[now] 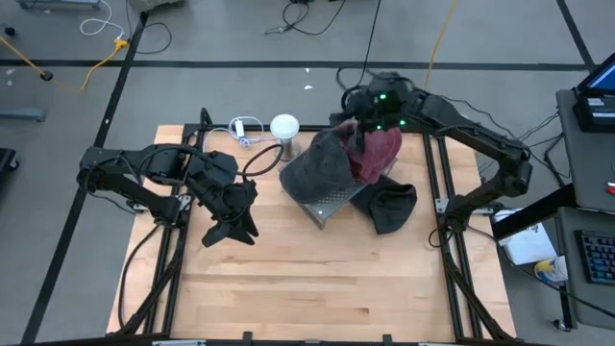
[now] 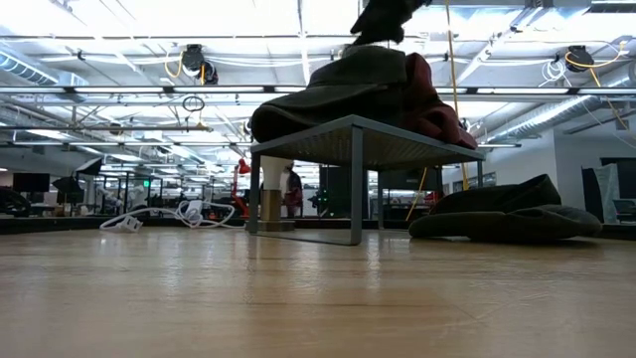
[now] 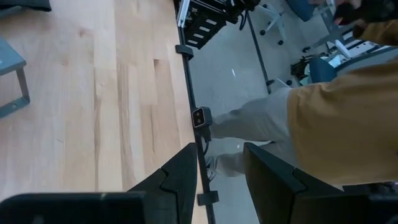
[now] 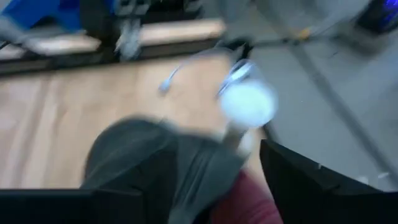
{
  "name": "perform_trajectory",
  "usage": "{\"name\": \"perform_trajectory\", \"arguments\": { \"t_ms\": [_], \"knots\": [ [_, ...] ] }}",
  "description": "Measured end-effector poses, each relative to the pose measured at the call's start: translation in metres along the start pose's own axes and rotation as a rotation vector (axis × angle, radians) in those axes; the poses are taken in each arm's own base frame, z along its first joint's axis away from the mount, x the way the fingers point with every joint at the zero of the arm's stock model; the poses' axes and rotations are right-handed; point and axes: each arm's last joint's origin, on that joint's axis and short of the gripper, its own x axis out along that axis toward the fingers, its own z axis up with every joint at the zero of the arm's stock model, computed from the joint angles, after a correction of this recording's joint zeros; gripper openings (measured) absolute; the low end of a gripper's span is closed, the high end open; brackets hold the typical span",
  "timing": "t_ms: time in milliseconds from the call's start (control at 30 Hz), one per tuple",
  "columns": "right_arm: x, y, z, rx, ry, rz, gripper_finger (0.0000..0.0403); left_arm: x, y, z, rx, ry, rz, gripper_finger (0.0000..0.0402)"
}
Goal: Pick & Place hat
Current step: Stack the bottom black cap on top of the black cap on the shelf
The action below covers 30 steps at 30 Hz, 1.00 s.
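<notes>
A grey hat (image 1: pixel 317 168) and a dark red hat (image 1: pixel 380 154) lie on top of a small metal rack (image 1: pixel 332 204) at the table's far middle. A third, dark hat (image 1: pixel 392 207) rests flat on the wood to the right of the rack. My right gripper (image 1: pixel 360 130) is open just above the two hats on the rack; in the right wrist view (image 4: pixel 205 180) its fingers stand wide apart over them. My left gripper (image 1: pixel 231 231) hangs open at the table's left with nothing between its fingers (image 3: pixel 221 162). My right gripper stands open right over the top of the grey hat (image 2: pixel 333 94), coming slanting down from the far side. I cannot tell whether a fingertip touches the cloth. The hat lies on the rack (image 2: pixel 358 134).
A white-topped post (image 1: pixel 284 130) and a white cable (image 1: pixel 245 130) stand at the far edge left of the rack. The near half of the table (image 1: pixel 317 288) is bare wood. A person (image 3: pixel 323 106) stands beyond the table's edge in the left wrist view.
</notes>
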Motion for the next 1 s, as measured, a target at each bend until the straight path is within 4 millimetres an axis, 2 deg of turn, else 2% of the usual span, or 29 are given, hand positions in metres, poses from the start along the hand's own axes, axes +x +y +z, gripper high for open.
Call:
{"name": "perform_trajectory", "arguments": {
  "t_ms": [100, 200, 333, 433, 567, 733, 1000],
  "knots": [
    [-0.013, -0.001, 0.011, -0.016, -0.112, -0.066, 0.0234, 0.0, 0.0, 0.0, 0.007, 0.0, 0.0, 0.0131],
    [-0.017, 0.001, 0.021, -0.004, -0.213, -0.071, 0.0238, 0.0, 0.0, 0.0, 0.016, -0.001, 0.0, 0.0131],
    [0.005, 0.009, 0.02, -0.042, -0.176, -0.036, 0.0229, 0.0, 0.0, 0.001, 0.029, -0.013, 0.006, 0.0131],
    [0.031, 0.014, 0.012, -0.064, -0.1, -0.006, 0.0223, 0.0, 0.0, 0.001, 0.027, -0.017, 0.014, 0.0131],
    [0.052, 0.018, 0.002, -0.095, 0.004, -0.006, 0.0217, 0.0, 0.0, 0.001, 0.004, -0.019, 0.013, 0.0131],
    [0.064, 0.016, -0.01, -0.08, 0.117, -0.015, 0.0214, 0.0, 0.0, 0.001, -0.02, -0.02, 0.013, 0.0131],
    [0.064, 0.017, -0.016, -0.081, 0.17, -0.004, 0.0214, 0.0, 0.0, 0.001, -0.017, -0.019, 0.013, 0.0131]
  ]
}}
